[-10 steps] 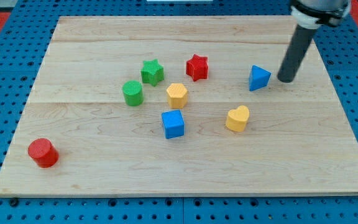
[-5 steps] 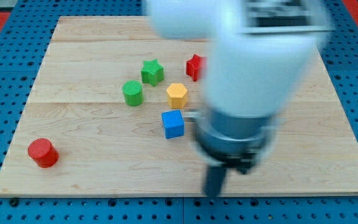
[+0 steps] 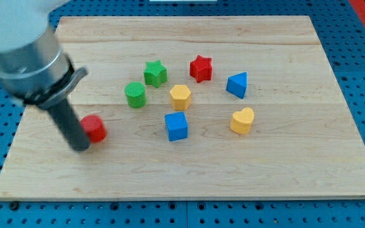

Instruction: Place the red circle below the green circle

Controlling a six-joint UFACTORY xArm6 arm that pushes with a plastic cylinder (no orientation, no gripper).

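Observation:
The red circle [image 3: 96,127] lies on the wooden board at the view's left, below and left of the green circle [image 3: 135,94]. My tip [image 3: 81,147] touches the red circle's lower left side; the dark rod runs up to the arm's body at the view's top left. The rod hides a little of the red circle's left edge.
A green star [image 3: 155,73], red star [image 3: 201,68], blue triangle [image 3: 237,84], yellow hexagon [image 3: 180,96], blue cube [image 3: 176,126] and yellow heart [image 3: 242,120] lie around the board's middle. The board [image 3: 296,171] rests on a blue pegboard.
The arm swept from the view's right across the bottom to the left. The red circle moved up and right from the lower left corner. The blue triangle shifted left.

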